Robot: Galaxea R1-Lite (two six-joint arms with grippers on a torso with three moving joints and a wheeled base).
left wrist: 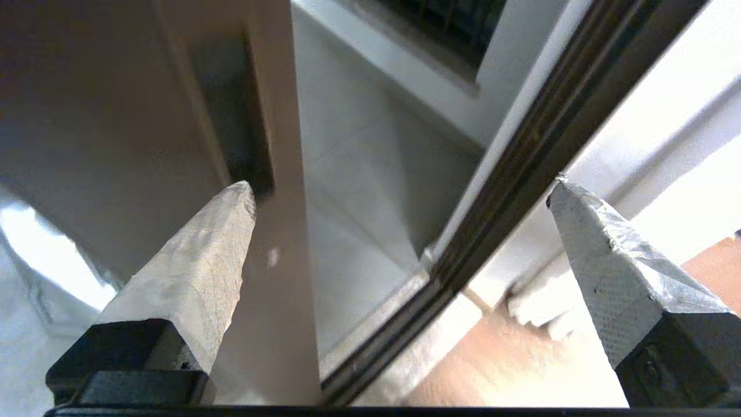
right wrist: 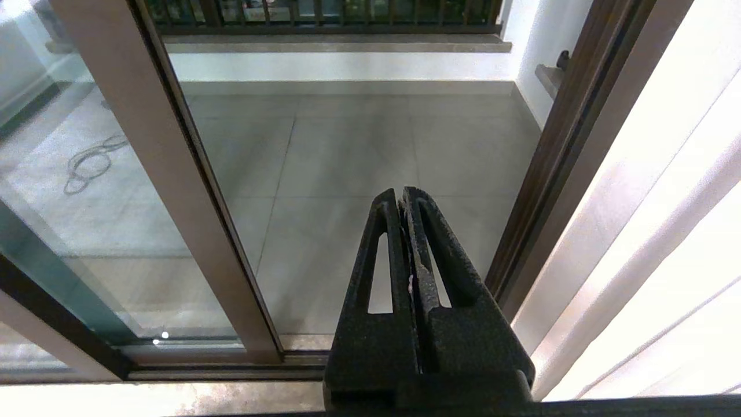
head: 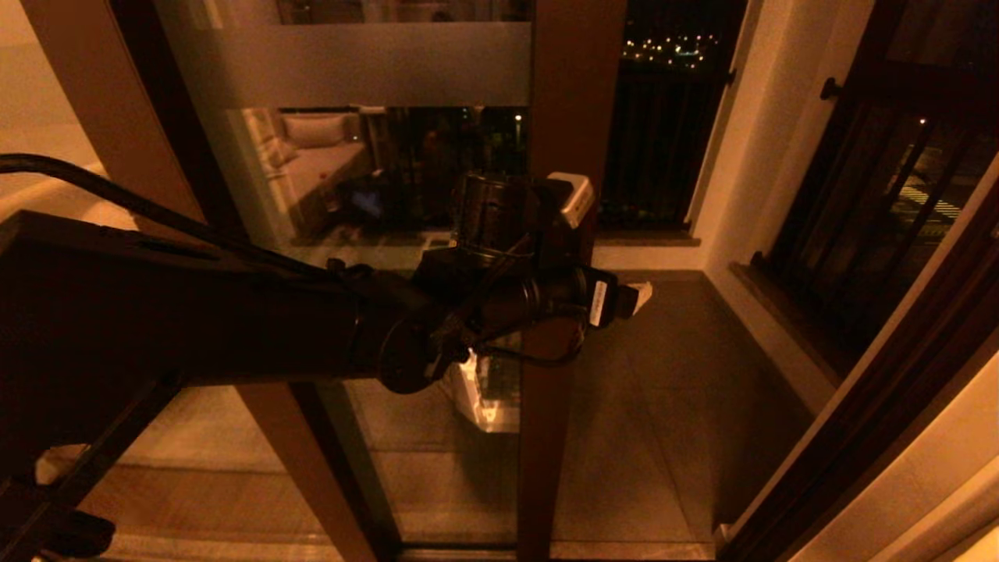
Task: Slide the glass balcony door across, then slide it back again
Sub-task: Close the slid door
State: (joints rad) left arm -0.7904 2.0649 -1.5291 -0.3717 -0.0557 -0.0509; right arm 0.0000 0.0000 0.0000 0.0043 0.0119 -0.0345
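A warm wooden floor (head: 195, 437) lies nearest, ending at the dark sill track (right wrist: 220, 370) that runs across the doorway. Beyond the track, large pale grey tiles (right wrist: 347, 156) cover the balcony floor up to a low white wall topped by a dark metal railing (right wrist: 324, 14), with city lights showing through the bars in the head view. On the right stands the dark brown door jamb (right wrist: 556, 168), with pale curtain fabric (right wrist: 648, 231) hanging just beside it.

The glass balcony door (head: 390, 234), a tall clear pane in a dark brown frame with a wide frosted band (head: 367, 66) across its upper part, stands partly across the opening, leaving a gap between its stile (head: 558, 117) and the jamb. A second brown-framed glass panel (head: 101, 101) overlaps it on the left.

The left gripper (left wrist: 399, 191) reaches in at the stile, its two pale padded fingers (left wrist: 197, 272) spread wide apart; one fingertip sits at the slim recessed handle (left wrist: 234, 110), the other is out in the open gap. It grips nothing.

The right gripper (right wrist: 402, 200) hangs parked low, pointing at the tiles, its black fingers pressed together and empty.
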